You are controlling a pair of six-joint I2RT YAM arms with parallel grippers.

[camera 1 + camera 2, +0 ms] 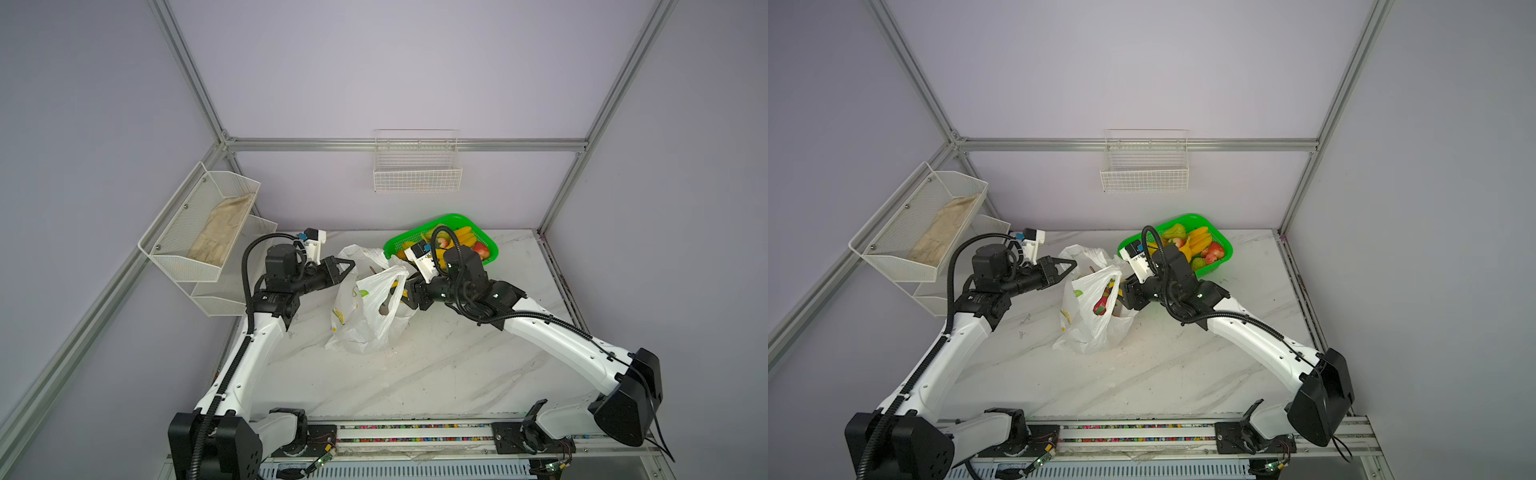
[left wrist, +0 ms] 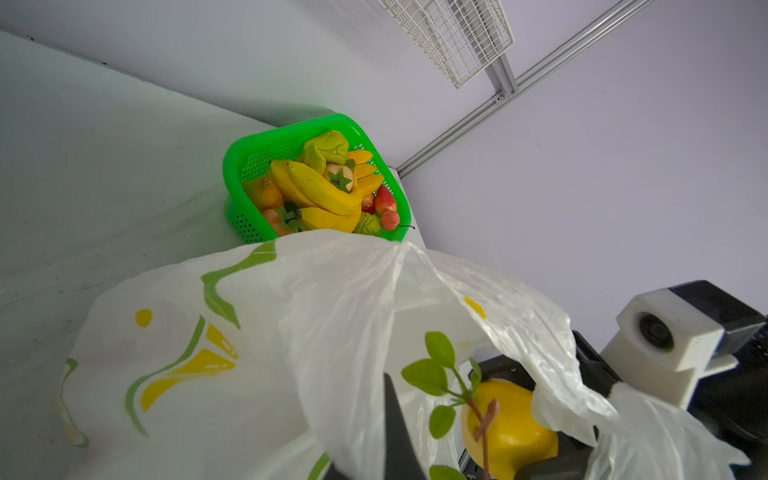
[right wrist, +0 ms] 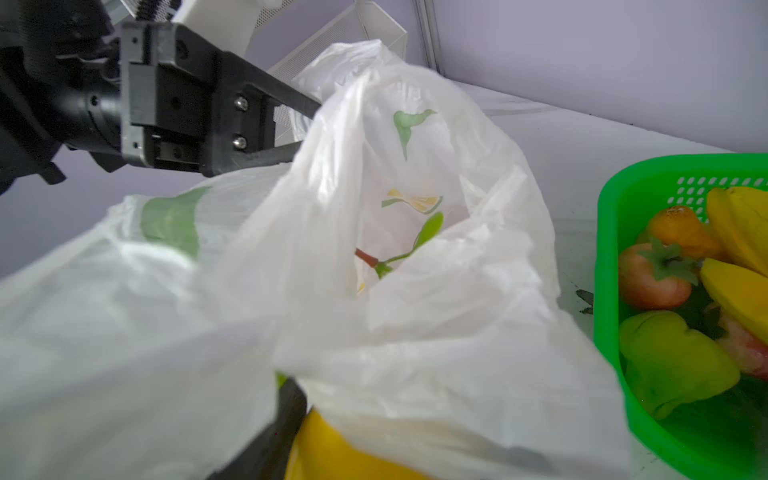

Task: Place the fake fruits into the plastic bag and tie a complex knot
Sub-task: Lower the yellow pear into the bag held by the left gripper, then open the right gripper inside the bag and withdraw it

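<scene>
Op: My right claw (image 1: 402, 294) has its jaws part-way apart, clamped on a yellow fruit (image 2: 509, 428). I'm holding it in the mouth of the plastic bag (image 1: 365, 320), with the film draped over the top of the claw.

Desk: And your left?

Op: My left claw (image 1: 351, 263) is closed right down, tips together on the bag's rim on its own side, and that edge stands up from there. In the right wrist view its fingers (image 3: 270, 154) run in behind a fold of film, so I can't see the pinch point itself.

Desk: Where's the bag sitting?

Op: On the marble table (image 1: 436, 374), roughly midway between my two arms, standing with its mouth open upward. In a top view I can see a pink-red fruit (image 1: 1101, 306) already inside.

Desk: The rest of the fruit?

Op: The other fake fruits (image 2: 324, 191), among them bananas, green pears and red apples, are heaped in the green basket (image 1: 453, 218). It sits at the back of the table, just beside the bag and behind my right wrist. Further out, a white mesh rack (image 1: 232, 187) on the left wall holds a beige cloth (image 1: 220, 237). A white wire basket (image 1: 417, 176) hangs on the back wall.
</scene>
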